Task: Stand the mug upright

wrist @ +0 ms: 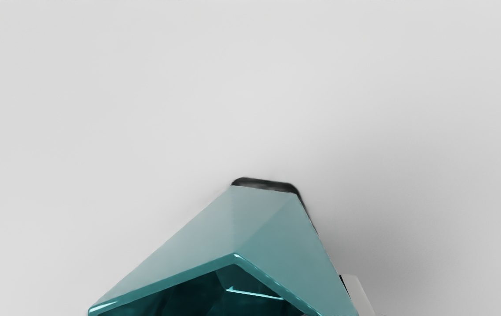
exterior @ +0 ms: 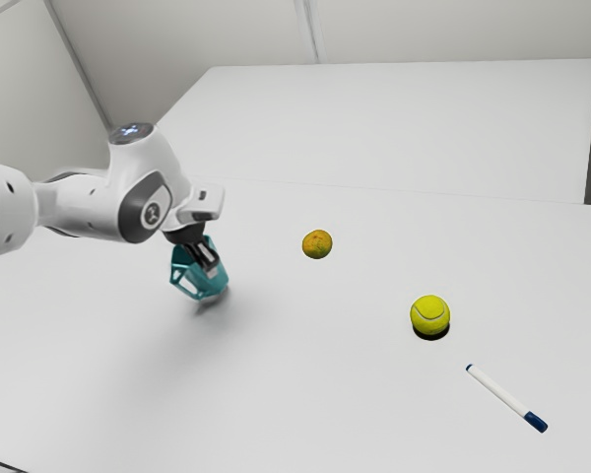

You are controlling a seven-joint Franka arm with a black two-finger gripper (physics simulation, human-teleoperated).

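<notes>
teal mug [exterior: 215,285] tilted in the grip of the pincer [exterior: 208,266], low over the desk [exterior: 325,384].
the pincer is closed on the mug's wall, its fingers only slightly apart; whether the base touches the desk, i can't tell. an orange fruit [exterior: 317,244] sits near the mug, toward the exterior view's right; farther that way come a yellow-green tennis ball [exterior: 430,314], then a white marker [exterior: 500,393] with a blue cap, lying nearest the ball.
</notes>
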